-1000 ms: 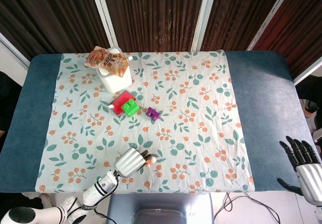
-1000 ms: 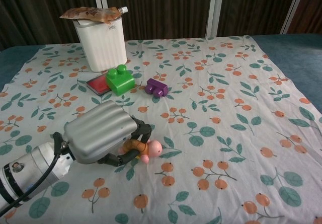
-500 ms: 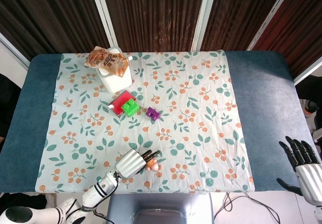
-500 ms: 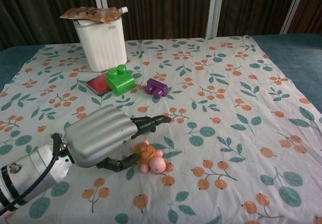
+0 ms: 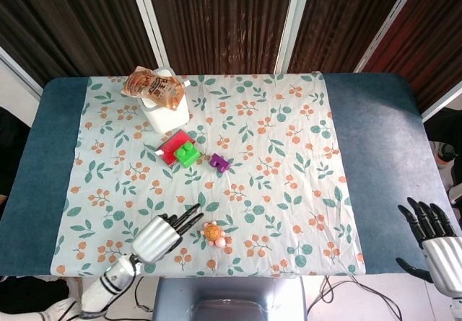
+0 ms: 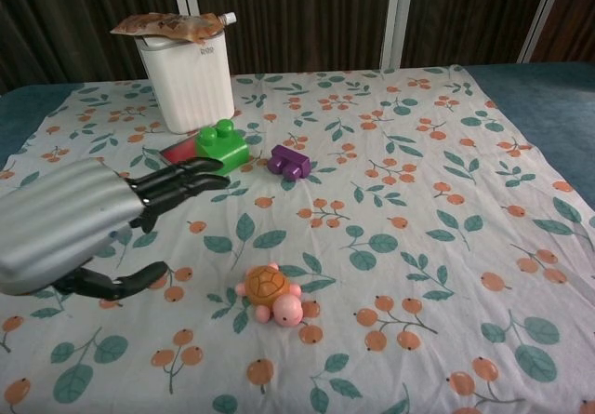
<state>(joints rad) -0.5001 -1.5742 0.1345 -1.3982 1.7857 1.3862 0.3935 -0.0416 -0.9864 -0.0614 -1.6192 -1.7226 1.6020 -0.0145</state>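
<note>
Toy turtle (image 6: pixel 271 296) lies free near the cloth's front edge, left robot hand (image 6: pixel 70 230) spread empty beside it

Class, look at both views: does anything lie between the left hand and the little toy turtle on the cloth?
Nothing visible does. The left hand is open, fingers apart, and only bare flowered tablecloth separates it from the toy turtle.

The left hand (image 6: pixel 70 228) has a ribbed, brushed-metal back and glossy black fingers (image 6: pixel 181 183). The toy turtle (image 6: pixel 270 295) looks like smooth, slightly shiny plastic. The printed cloth (image 5: pixel 289 155) is matt and faintly creased over the counter (image 5: pixel 375 141), whose blue covering looks soft and dull.
</note>
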